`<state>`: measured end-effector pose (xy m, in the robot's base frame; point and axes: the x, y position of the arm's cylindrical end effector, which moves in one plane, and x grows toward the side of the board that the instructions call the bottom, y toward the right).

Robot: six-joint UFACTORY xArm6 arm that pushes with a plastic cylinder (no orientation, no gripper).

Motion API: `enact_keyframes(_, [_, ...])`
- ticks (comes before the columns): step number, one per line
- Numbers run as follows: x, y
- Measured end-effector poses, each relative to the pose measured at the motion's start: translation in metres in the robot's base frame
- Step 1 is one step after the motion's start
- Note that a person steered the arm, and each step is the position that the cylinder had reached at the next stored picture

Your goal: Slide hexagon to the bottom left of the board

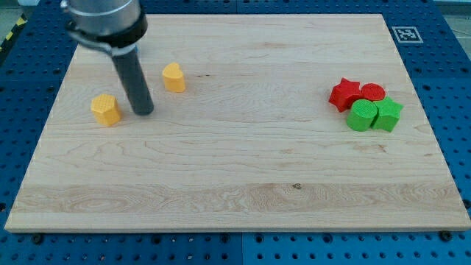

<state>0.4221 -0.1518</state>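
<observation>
A yellow hexagon block [106,109] lies at the view's left, in the upper half of the wooden board [235,184]. My tip [144,112] rests on the board just to the right of the hexagon, with a small gap between them. A yellow heart-shaped block [174,76] lies up and to the right of my tip. The dark rod rises from the tip toward the view's top left.
At the view's right, a red star block [344,94], a red round block [372,92], a green round block [361,115] and a green star block sit clustered together. A blue pegboard surrounds the board. A marker tag [406,34] sits at the top right corner.
</observation>
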Motion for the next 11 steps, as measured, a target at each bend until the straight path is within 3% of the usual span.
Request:
enact_keyframes(2, [-0.022,-0.061])
enact_keyframes(5, [0.087,-0.029])
enact_keyframes(6, [0.058,-0.031])
enact_keyframes(7, [0.071,-0.038])
enact_keyframes(8, [0.115,-0.038])
enact_keyframes(9, [0.122,-0.038])
enact_keyframes(11, [0.048,-0.015])
